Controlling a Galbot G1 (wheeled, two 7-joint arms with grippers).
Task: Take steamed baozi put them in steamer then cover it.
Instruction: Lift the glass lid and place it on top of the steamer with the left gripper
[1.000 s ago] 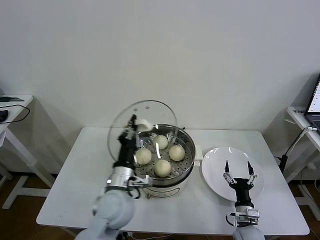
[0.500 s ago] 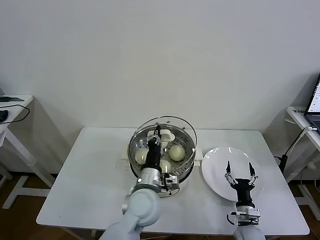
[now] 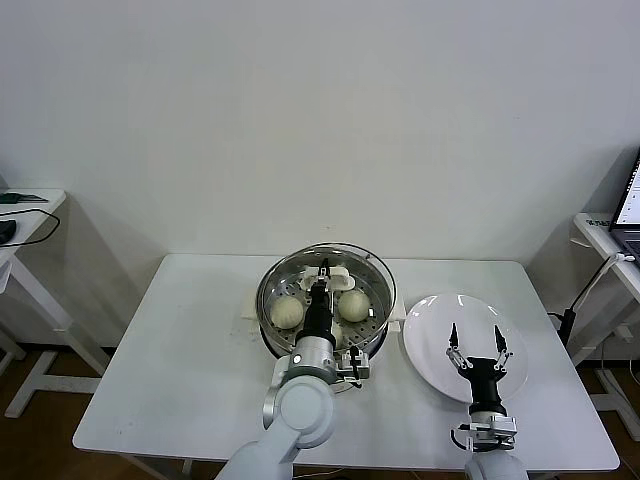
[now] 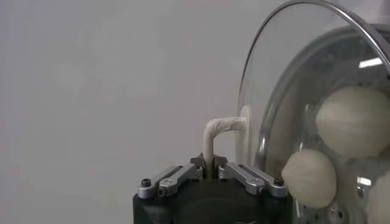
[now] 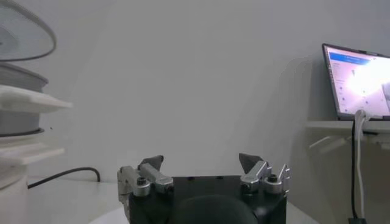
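The steamer [image 3: 376,334] stands mid-table with baozi [image 3: 287,311] on its perforated tray; a second bun [image 3: 353,305] shows beside my arm. The clear glass cover [image 3: 366,268] lies over the pot's mouth. My left gripper [image 3: 323,276] is shut on the cover's cream handle [image 3: 338,272]. Whether the rim rests on the pot I cannot tell. In the left wrist view the left gripper [image 4: 209,165] pinches the handle [image 4: 222,126], and through the cover [image 4: 292,79] two baozi [image 4: 350,128] show. My right gripper [image 3: 476,338] hovers open above the white plate [image 3: 430,330], holding nothing.
The white table [image 3: 170,380] has bare room left of the steamer. A small side table [image 3: 25,215] stands at far left. A laptop [image 5: 359,79] sits on a stand at far right. A cable [image 5: 67,175] runs on the table behind the pot.
My left arm swung right and carried the cover from the air above the pot's left part down over the pot's mouth. The right arm stayed still.
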